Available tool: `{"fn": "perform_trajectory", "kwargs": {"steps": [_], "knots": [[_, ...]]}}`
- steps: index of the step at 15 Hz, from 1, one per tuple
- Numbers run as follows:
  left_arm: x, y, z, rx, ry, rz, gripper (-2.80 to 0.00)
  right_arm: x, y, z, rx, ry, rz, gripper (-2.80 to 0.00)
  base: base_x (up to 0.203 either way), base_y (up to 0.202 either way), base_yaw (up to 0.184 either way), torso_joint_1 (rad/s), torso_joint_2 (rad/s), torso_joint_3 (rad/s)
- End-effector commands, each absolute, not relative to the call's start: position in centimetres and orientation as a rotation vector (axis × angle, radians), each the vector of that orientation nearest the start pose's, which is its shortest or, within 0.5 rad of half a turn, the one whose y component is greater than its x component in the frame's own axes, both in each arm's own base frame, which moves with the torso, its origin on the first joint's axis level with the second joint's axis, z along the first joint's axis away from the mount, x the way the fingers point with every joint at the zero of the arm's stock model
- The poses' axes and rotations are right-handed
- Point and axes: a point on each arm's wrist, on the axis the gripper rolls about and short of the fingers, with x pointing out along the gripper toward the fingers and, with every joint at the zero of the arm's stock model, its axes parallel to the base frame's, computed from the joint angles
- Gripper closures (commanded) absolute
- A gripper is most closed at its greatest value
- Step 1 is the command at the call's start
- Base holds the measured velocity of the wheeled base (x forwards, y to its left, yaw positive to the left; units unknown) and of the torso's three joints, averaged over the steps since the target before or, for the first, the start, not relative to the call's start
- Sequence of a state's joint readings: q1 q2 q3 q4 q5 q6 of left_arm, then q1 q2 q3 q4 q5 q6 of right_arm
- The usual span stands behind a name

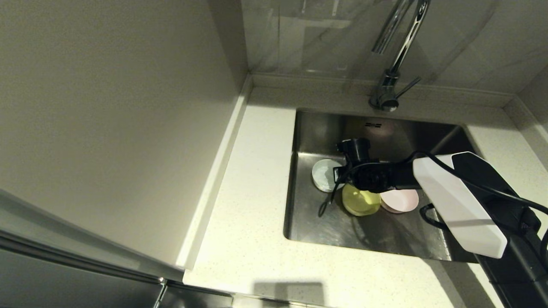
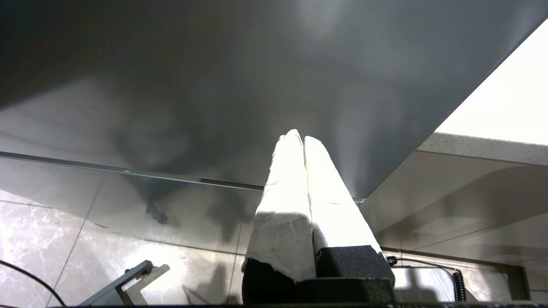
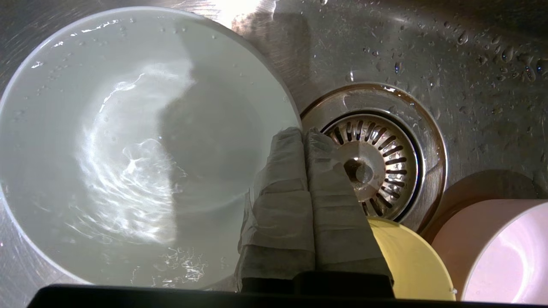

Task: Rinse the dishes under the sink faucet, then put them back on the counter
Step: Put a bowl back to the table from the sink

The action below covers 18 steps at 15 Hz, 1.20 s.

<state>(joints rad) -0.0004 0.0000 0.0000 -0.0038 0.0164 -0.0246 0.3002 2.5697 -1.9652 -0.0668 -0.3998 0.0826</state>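
Down in the sink (image 1: 308, 222), the right gripper (image 3: 305, 133) was closed on the white bowl (image 3: 128, 145)'s rim, beside the drain strainer (image 3: 376, 158). The yellow bowl (image 1: 361, 201) and pink bowl (image 1: 402, 200) sat alongside. The left gripper (image 2: 299, 139) hung shut and empty, away from the tabletop (image 1: 248, 239).

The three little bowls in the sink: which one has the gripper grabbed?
The white bowl: the right gripper is shut on its rim. The yellow bowl and pink bowl sit beside it, ungripped.
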Motion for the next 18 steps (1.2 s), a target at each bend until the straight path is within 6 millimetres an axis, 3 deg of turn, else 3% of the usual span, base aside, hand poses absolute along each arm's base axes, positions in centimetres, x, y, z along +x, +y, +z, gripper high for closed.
{"fn": "perform_trajectory", "kwargs": {"steps": [1,7,12,14,15,18], "knots": [[-2.3,0.0,7.6,-0.025,-0.006,0.017,0.0,50.4,14.4,8.3,-0.096,0.483,-0.125,0.0,0.0,0.0,0.0,0.0,0.0,0.0],[-2.3,0.0,7.6,-0.025,-0.006,0.017,0.0,50.4,11.7,11.4,-0.073,0.449,-0.169,0.0,0.0,0.0,0.0,0.0,0.0,0.0],[-2.3,0.0,7.6,-0.025,-0.006,0.017,0.0,47.1,10.3,15.1,-0.114,0.664,-0.061,0.0,0.0,0.0,0.0,0.0,0.0,0.0],[-2.3,0.0,7.6,-0.025,-0.006,0.017,0.0,46.8,11.0,15.0,-0.124,0.69,-0.029,0.0,0.0,0.0,0.0,0.0,0.0,0.0],[-2.3,0.0,7.6,-0.025,-0.006,0.017,0.0,46.8,11.1,14.8,-0.126,0.692,-0.027,-2.8,0.0,0.0,0.0,0.0,0.0,0.0],[-2.3,0.0,7.6,-0.025,-0.006,0.017,0.0,47.3,11.7,14.0,-0.118,0.679,-0.015,-2.8,0.0,0.0,0.0,0.0,0.0,0.0]]}}
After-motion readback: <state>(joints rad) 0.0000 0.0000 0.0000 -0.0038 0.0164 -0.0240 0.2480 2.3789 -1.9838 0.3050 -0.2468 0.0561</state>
